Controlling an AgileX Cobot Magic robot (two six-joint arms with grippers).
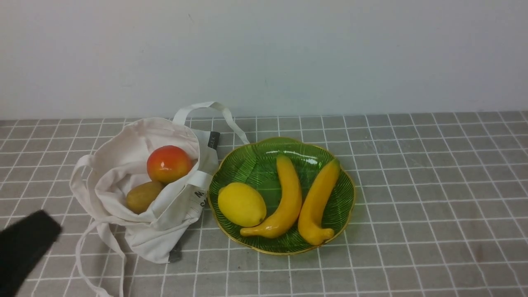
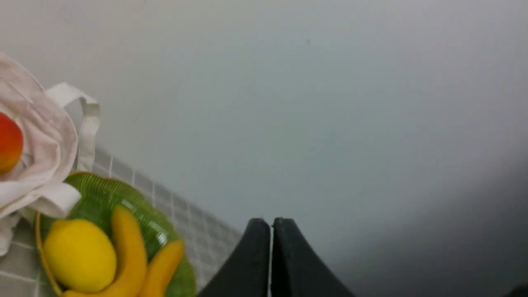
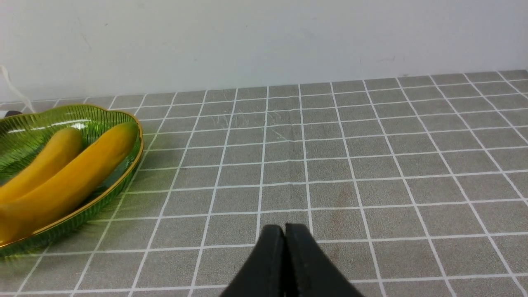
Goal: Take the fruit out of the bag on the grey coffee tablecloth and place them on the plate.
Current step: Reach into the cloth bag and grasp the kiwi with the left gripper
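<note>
An off-white cloth bag lies open on the grey coffee tablecloth, left of the plate. Inside it sit a glossy red-orange fruit and, just below, a small brown fruit. The green plate with its gold rim touches the bag's right side. My left gripper is shut and empty, raised at the front left, a dark shape in the front view. My right gripper is shut and empty, low over bare cloth right of the plate. The red-orange fruit shows at the left wrist view's edge.
On the plate lie a yellow lemon and two yellow bananas. A white wall rises behind the table. The bag's long straps trail toward the front edge.
</note>
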